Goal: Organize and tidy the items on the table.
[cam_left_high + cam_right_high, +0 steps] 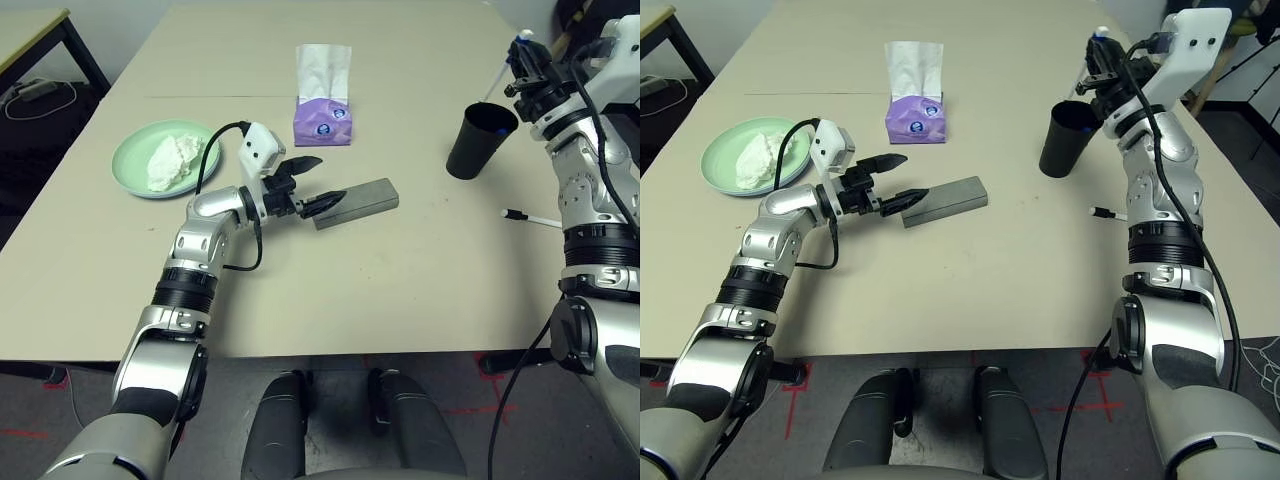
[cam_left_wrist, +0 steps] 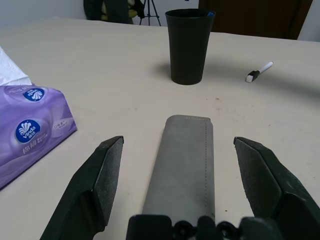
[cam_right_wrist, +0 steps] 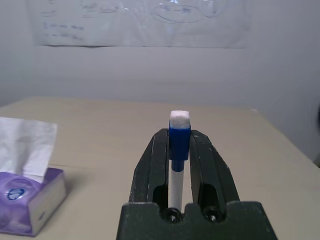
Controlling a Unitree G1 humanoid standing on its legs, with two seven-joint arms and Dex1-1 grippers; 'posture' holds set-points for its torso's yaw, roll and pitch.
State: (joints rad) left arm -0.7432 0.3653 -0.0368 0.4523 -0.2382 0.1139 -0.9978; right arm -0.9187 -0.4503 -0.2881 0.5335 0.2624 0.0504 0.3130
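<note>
I had the left pincer spread wide, its fingers straddling the near end of the grey glasses case lying mid-table. My right pincer was pinching a pen, raised beside the black cup toward the table's right edge.

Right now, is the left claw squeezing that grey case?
No, the left gripper stands wide open, its two black fingers clear of the grey case lying flat on the table between them.
</note>
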